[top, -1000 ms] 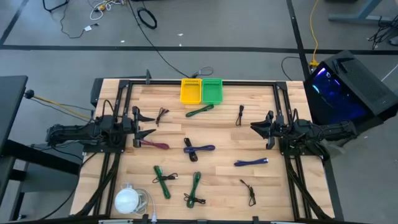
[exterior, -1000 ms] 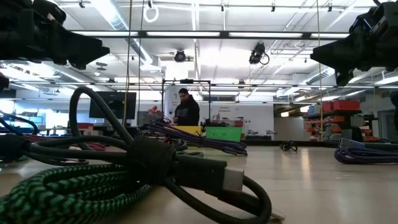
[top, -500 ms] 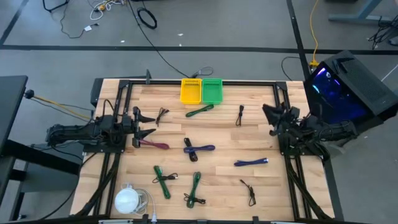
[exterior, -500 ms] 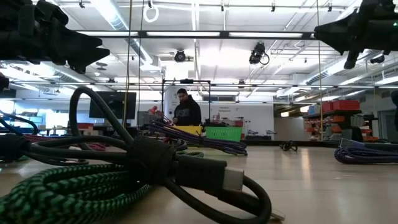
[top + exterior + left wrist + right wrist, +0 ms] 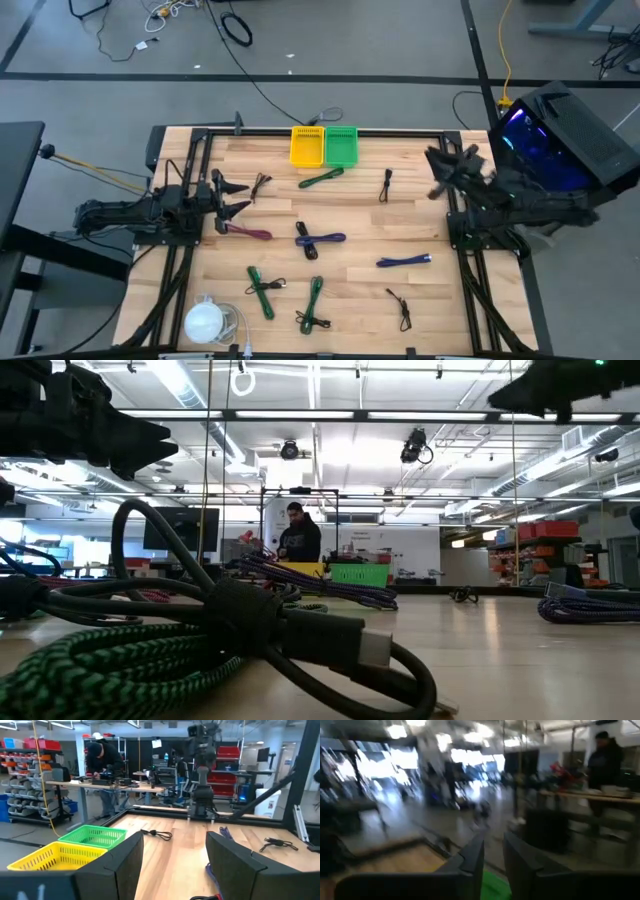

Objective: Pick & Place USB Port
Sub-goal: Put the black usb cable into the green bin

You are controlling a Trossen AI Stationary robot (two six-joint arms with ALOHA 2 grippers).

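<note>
Several bundled USB cables lie flat on the wooden table: a maroon one (image 5: 248, 232), a purple one (image 5: 318, 240), a blue one (image 5: 404, 261), green ones (image 5: 320, 179) (image 5: 260, 290) (image 5: 314, 305) and small black ones (image 5: 261, 185) (image 5: 386, 183). A yellow basket (image 5: 307, 147) and a green basket (image 5: 341, 147) stand side by side at the far edge. My left gripper (image 5: 237, 198) (image 5: 175, 842) hovers open at the table's left side, near the maroon cable. My right gripper (image 5: 432, 172) (image 5: 493, 845) is open, raised high over the right side and holding nothing.
A white round object (image 5: 205, 322) sits at the near left corner. A black frame rail (image 5: 320, 131) borders the table. A dark-and-green cable (image 5: 230, 630) fills the foreground of the low view. A person (image 5: 300, 538) stands in the room beyond the far edge.
My right arm has lifted and swung its gripper up and toward the table's far right corner, tipping as it rose; in the low view it has climbed to the picture's top. The cables have stayed where they were.
</note>
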